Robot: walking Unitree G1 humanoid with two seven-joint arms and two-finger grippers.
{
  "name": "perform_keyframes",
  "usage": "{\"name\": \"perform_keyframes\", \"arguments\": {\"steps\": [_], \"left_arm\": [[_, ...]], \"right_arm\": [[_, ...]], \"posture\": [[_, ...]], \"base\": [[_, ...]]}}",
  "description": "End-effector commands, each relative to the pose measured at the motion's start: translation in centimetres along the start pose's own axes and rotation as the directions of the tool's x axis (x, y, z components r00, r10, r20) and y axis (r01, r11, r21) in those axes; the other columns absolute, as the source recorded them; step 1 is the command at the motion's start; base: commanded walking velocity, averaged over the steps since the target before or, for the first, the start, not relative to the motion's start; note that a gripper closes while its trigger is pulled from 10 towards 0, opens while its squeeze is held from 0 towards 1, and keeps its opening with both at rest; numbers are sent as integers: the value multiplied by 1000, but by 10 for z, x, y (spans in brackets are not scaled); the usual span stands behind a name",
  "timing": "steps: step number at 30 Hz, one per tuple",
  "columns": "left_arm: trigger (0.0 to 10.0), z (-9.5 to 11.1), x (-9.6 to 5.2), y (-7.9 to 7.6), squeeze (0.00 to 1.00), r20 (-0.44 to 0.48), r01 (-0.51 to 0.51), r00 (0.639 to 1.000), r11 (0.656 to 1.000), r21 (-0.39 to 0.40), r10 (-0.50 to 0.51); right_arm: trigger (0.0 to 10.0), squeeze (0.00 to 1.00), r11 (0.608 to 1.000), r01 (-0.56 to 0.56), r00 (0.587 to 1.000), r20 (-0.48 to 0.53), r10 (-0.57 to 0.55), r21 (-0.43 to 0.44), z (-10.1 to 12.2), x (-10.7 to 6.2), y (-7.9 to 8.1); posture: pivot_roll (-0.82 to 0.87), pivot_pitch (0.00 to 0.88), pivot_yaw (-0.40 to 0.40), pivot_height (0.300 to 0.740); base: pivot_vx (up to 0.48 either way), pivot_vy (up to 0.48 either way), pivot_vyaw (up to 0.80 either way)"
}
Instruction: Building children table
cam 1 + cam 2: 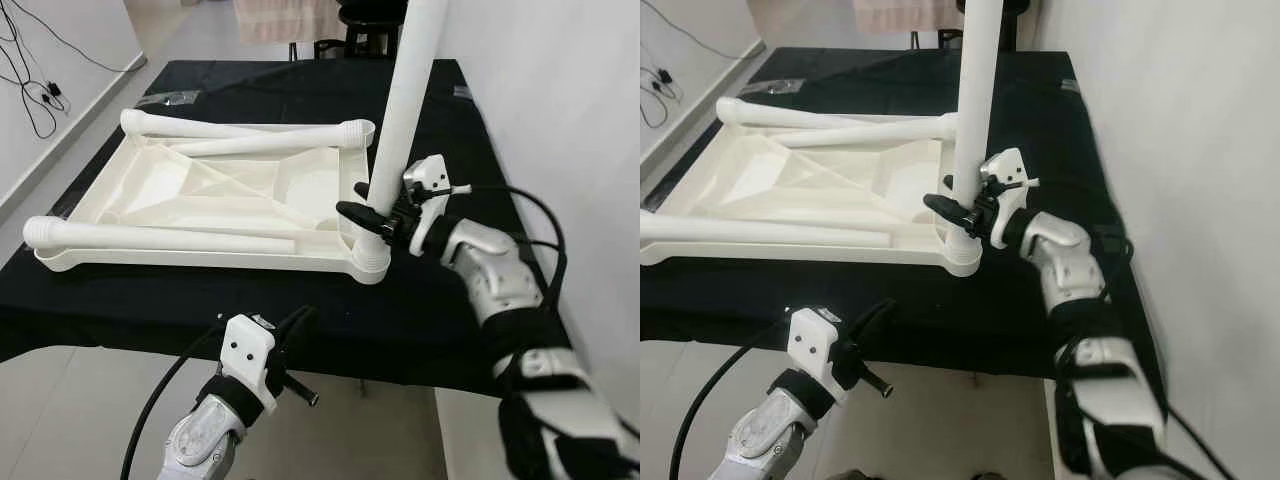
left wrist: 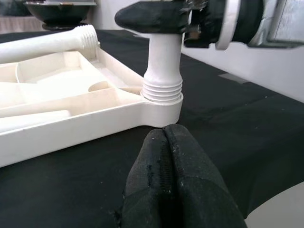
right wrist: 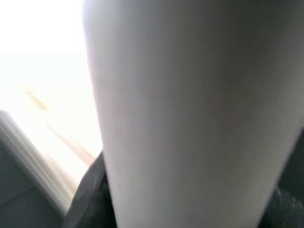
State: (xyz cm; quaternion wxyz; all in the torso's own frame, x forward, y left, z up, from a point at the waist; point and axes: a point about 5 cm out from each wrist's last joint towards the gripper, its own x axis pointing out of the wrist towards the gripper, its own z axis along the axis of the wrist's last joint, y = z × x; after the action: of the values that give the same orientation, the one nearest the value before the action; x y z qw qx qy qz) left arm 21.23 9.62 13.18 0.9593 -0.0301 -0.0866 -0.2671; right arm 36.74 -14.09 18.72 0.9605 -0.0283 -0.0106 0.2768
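1. Left eye view: the right gripper [image 1: 375, 222] clamps the upright table leg [image 1: 405, 110] at centre right, seated in the corner of the upturned white tabletop [image 1: 150, 200] (on black cloth [image 1: 440, 310]).
2. Left wrist view: the left gripper [image 2: 166, 142], fingers pressed together, sits at lower centre near that corner.
3. Right wrist view: the leg, blurred, up close.

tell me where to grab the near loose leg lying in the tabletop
Grip the near leg mid-shaft, coming from above with fingers across it. It lies flat in the upturned tabletop, so only its rounded top is exposed. The left gripper, shut, is closest; the right gripper holds the upright leg.
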Motion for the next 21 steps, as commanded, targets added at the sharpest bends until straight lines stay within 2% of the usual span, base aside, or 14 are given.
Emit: {"name": "perform_keyframes", "arguments": {"steps": [1,2,4,8,9,10,11,12,14,15,17,18,20,21], "left_arm": [[10000,2,-2,0,0,4,0,1000,1000,-12,0],[10000,2,-2,0,0,4,0,1000,1000,-12,0],[10000,2,-3,2,0,3,0,1000,1000,-9,0],[10000,2,-2,2,0,-1,4,1000,1000,-10,-4],[10000,2,-2,2,0,-2,5,1000,1000,-8,-5],[10000,2,-2,3,0,-3,6,1000,1000,-7,-6],[10000,2,-1,3,0,-2,4,1000,1000,-5,-4],[10000,2,-1,3,0,-1,0,1000,1000,-3,0],[10000,2,-1,3,0,-1,-3,1000,1000,-1,3],[10000,2,0,3,0,0,-4,1000,1000,-1,4],[10000,2,0,3,0,0,-3,1000,1000,-2,3],[10000,2,0,3,0,0,-3,1000,1000,-2,3],[10000,2,1,2,0,0,-2,1000,1000,-4,2],[10000,2,1,2,0,1,0,1000,1000,-5,0]], "right_arm": [[0,0,962,271,931,-261,-256,21,-56,-22,15],[0,0,962,271,931,-261,-256,21,-56,-22,15],[0,0,947,316,916,-275,-292,48,-60,-28,41],[0,0,959,280,926,-276,-257,49,-62,-19,50],[1255,0,960,275,929,-271,-253,47,-61,-13,50],[1255,0,961,272,931,-267,-251,46,-60,-8,51],[10000,0,961,271,935,-249,-251,52,-56,-4,50],[10000,196,968,239,953,-208,-220,71,-50,1,51],[10000,196,976,199,970,-160,-182,92,-43,6,53],[10000,1000,979,177,977,-141,-162,100,-37,7,56],[10000,1000,989,107,993,-67,-100,103,-19,10,56],[10000,1000,989,107,993,-67,-100,103,-19,10,56],[10000,980,992,29,999,13,-31,125,1,12,53],[10000,0,981,-107,991,96,92,164,22,12,55]], "posture": [[104,165,5,740],[104,165,5,740],[91,160,18,740],[105,152,14,740],[104,147,15,740],[104,147,15,740],[103,146,17,740],[108,144,14,740],[108,144,14,740],[109,141,12,740],[106,138,13,740],[106,138,13,740],[105,137,12,740],[105,136,11,740]], "base": [[0,0,0],[0,0,0],[0,0,0],[0,0,0],[0,0,0],[0,0,0],[0,0,0],[0,0,0],[0,0,0],[0,0,0],[0,0,0],[0,0,0],[0,0,0],[0,0,0]]}}
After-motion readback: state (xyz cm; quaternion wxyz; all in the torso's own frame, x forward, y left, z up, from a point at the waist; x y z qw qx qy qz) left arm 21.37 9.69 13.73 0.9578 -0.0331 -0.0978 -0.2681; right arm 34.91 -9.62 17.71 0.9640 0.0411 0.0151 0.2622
